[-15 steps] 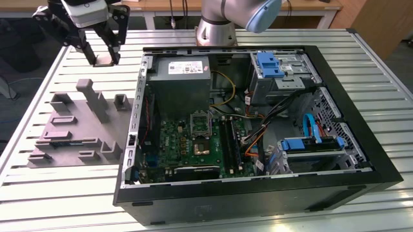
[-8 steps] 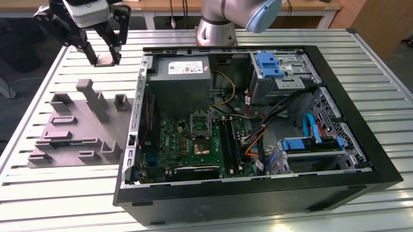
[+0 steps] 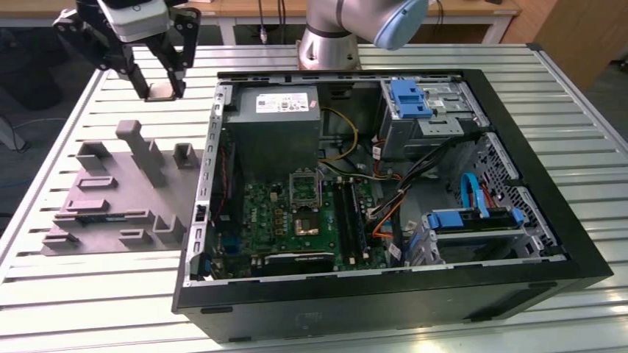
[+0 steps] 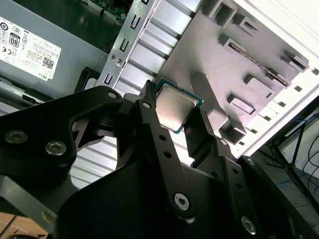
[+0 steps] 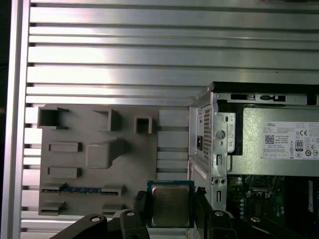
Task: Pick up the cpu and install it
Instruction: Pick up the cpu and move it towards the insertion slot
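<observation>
While the arm hangs over the counter, the end effector is clamped on the cpu, one black finger on each of two opposite edges, so the chip is up in the air and not resting on anything. In the exterior view it sits toward the far left, past the grey plastic tray and just off the back corner of the open computer case.

Both wrist views give a nice close look at the cpu. It's a small flat square with a brushed silver-grey metal lid. The lid has slightly rounded corners and catches a bright reflection in the second wrist view. A thin teal-green border shows around the lid. It looks level between the fingers, with the lid facing the cameras.

In the first wrist view, the strip of counter between the tray and the case wall lies under the chip. The tray has a thin stick lying in one slot. Inside the case the green board lies flat below the grey power box.
</observation>
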### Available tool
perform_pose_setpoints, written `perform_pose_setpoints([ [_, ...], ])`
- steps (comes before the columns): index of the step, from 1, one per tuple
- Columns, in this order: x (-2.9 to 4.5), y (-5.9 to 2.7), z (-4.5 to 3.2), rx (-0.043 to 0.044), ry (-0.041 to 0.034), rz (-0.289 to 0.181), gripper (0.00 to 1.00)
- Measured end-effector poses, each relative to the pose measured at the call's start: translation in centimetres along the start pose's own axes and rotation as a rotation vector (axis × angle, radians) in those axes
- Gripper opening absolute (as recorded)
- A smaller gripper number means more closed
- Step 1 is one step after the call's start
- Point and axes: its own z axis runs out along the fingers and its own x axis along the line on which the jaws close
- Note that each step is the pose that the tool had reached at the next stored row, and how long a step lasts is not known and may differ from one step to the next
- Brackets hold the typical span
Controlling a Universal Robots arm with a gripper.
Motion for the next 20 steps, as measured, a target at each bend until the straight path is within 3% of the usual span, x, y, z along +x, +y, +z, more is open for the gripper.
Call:
perform_pose_setpoints([
  [20, -0.34, 0.0, 0.0, 0.0, 0.0, 0.0, 0.47],
])
